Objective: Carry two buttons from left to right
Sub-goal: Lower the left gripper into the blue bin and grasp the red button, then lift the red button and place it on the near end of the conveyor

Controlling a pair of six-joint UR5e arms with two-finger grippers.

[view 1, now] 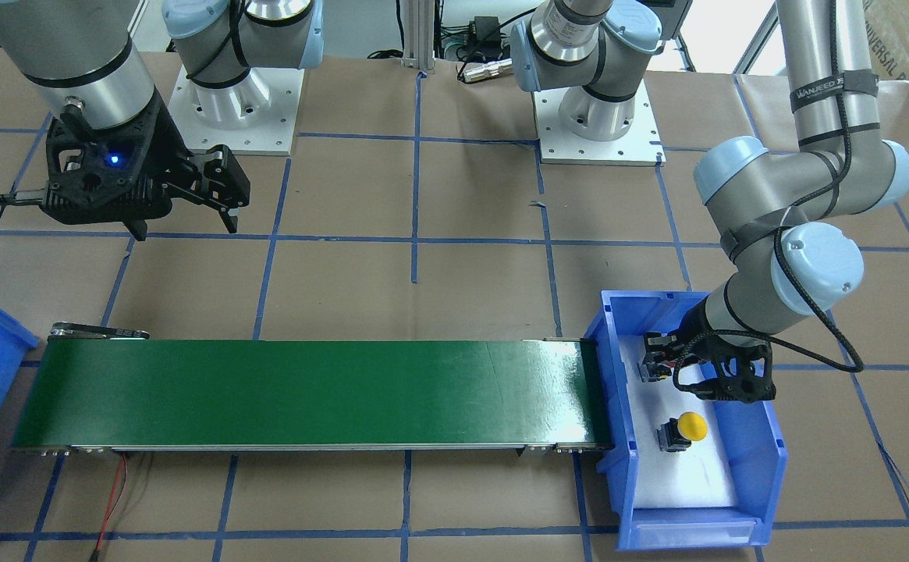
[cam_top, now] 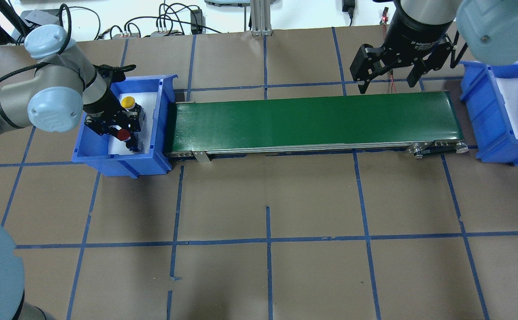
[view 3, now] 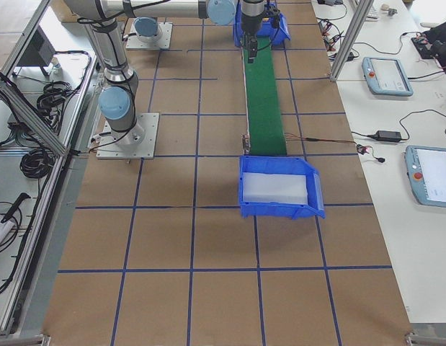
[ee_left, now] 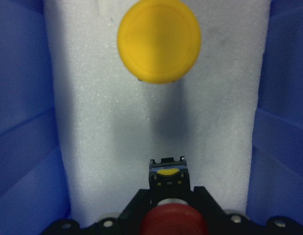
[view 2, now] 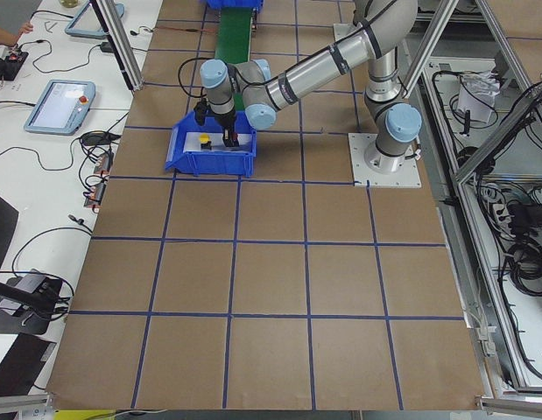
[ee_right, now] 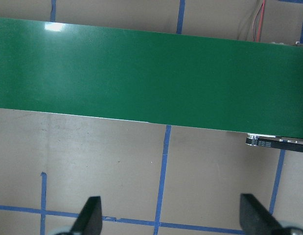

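Observation:
The yellow button (view 1: 690,425) stands on white foam in the left blue bin (view 1: 766,468). It also shows in the overhead view (cam_top: 128,102) and large at the top of the left wrist view (ee_left: 159,40). My left gripper (cam_top: 123,129) is down inside this bin, shut on the red button (cam_top: 124,134). The red cap (ee_left: 174,223) sits at the bottom of the left wrist view with its black body pointing away. My right gripper (cam_top: 387,75) is open and empty, above the table by the far edge of the belt's right end.
A green conveyor belt (cam_top: 312,120) runs between the left bin and a second blue bin (cam_top: 485,115) at the right, which holds only white foam. Brown paper with blue tape lines covers the table (cam_top: 267,200). Cables lie behind the belt.

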